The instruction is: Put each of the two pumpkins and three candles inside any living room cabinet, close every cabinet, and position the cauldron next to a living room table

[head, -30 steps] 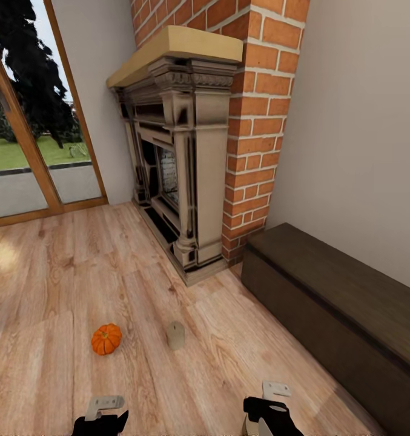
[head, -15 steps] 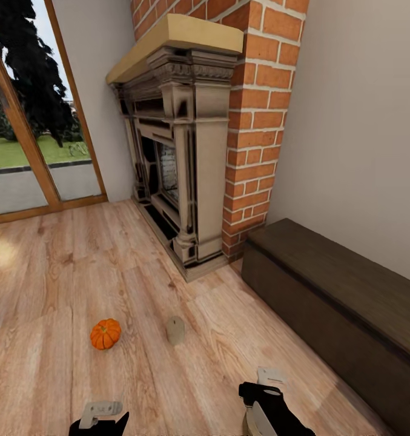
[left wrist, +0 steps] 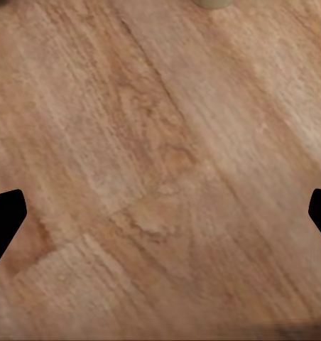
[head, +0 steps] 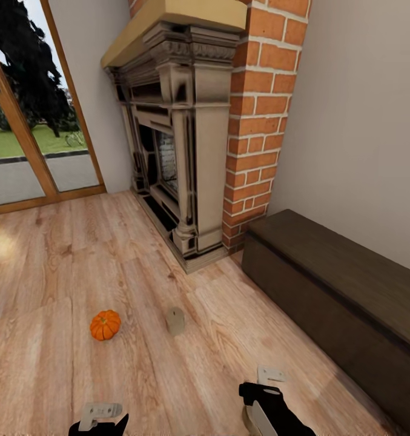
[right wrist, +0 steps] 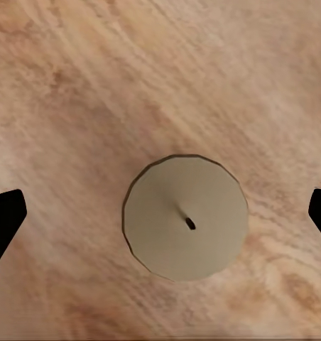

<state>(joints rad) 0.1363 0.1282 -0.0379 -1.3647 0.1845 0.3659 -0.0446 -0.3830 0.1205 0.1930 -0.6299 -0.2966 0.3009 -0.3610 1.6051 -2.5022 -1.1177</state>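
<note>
On wood-plank floor (head: pixel 59 266), mid-left of head view: one orange pumpkin (head: pixel 105 325), upright, tan stem up. Just beside it toward the cabinet side, not touching: pale stubby candle (head: pixel 175 320), standing upright on the floor. Behind both: ornate grey fireplace (head: pixel 186 145) with tan mantel, set in red brick chimney (head: pixel 259 121). Glass door with wooden frame (head: pixel 23 139) at far left, lawn and tree outside. Along the right wall: long low dark brown cabinet (head: pixel 344 297), fronts flush, looks closed, near the brick but apart from pumpkin and candle.

At bottom edge of head view: left pincer (head: pixel 100 419) low over bare floor, well short of the pumpkin. Right pincer (head: pixel 266 402) at lower centre-right, between floor candle and cabinet, something pale under its black body.

Left wrist view: left pincer (left wrist: pixel 160 217) spread wide, black fingertips (left wrist: pixel 4 217) at both side edges, nothing between, only plank floor (left wrist: pixel 160 177); a sliver of a pale candle (left wrist: pixel 216 3) cut off at the frame edge.

Right wrist view: right pincer (right wrist: pixel 160 217) also spread wide, fingertips (right wrist: pixel 4 213) at both edges, well clear of a second candle (right wrist: pixel 185 217) seen end-on, round top with small dark wick, sitting midway in the gap. Not gripped. Floor (right wrist: pixel 96 85) behind it; cannot tell how far above the candle top the pincer hangs.
</note>
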